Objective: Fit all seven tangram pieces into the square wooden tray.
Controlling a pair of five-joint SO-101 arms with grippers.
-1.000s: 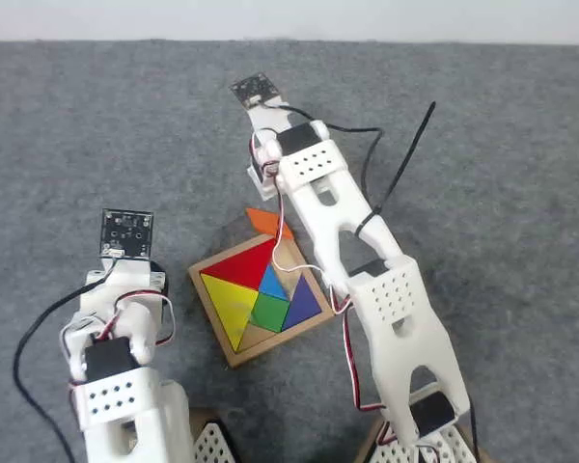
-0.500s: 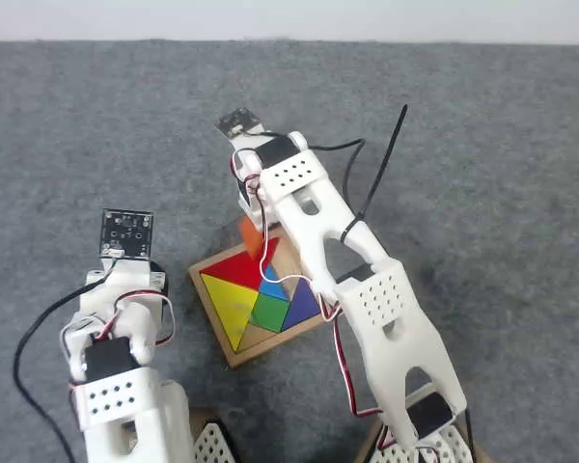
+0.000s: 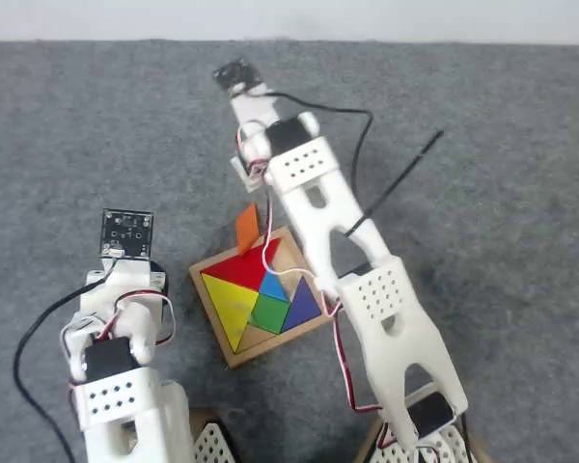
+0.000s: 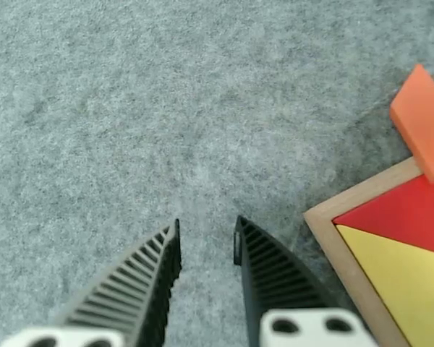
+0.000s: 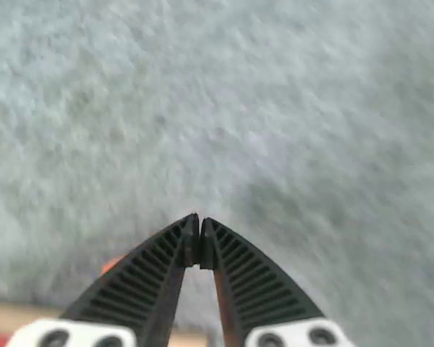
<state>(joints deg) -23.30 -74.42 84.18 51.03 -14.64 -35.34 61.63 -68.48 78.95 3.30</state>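
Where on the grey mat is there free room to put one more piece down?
Bare mat lies right of the right arm, and left of the orange piece beyond the left arm. It is crowded at the far edge of the tray.

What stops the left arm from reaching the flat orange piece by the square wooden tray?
Probably nothing, so yes: the flat orange piece sits uncovered by the square wooden tray's rim, with only bare grey carpet between it and the open left gripper.

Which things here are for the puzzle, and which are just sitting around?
For the puzzle:
wooden tray
coloured pieces inside it
orange piece outside it
left gripper, right gripper

Just sitting around:
grey mat
black cable
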